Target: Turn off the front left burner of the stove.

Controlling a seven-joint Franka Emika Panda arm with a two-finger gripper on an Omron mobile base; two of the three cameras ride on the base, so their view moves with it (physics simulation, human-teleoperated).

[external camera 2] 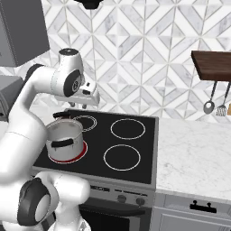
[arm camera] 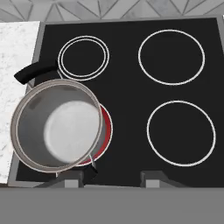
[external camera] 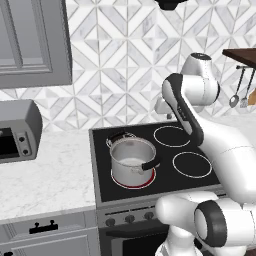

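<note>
The steel pot (external camera: pixel 132 158) sits on the front left burner (external camera: pixel 134 181) of the stove (external camera 2: pixel 135 162), and a red glow rings the pot's base. Beside the pot, three pale circles lie on the black glass. Below the pot, along the stove's grey front panel, runs the row of dark knobs (external camera: pixel 129 218); no lettering or markings can be read on them or anywhere on the glass. Above the pot hangs the gripper (external camera 2: pixel 89 100), over the back of the stove; in the hand view its fingers (arm camera: pixel 154 178) stand apart, released, gripping nothing. Left of the pot, on the marble counter (external camera: pixel 45 180), stands the grey toaster oven (external camera: pixel 19 131).
</note>
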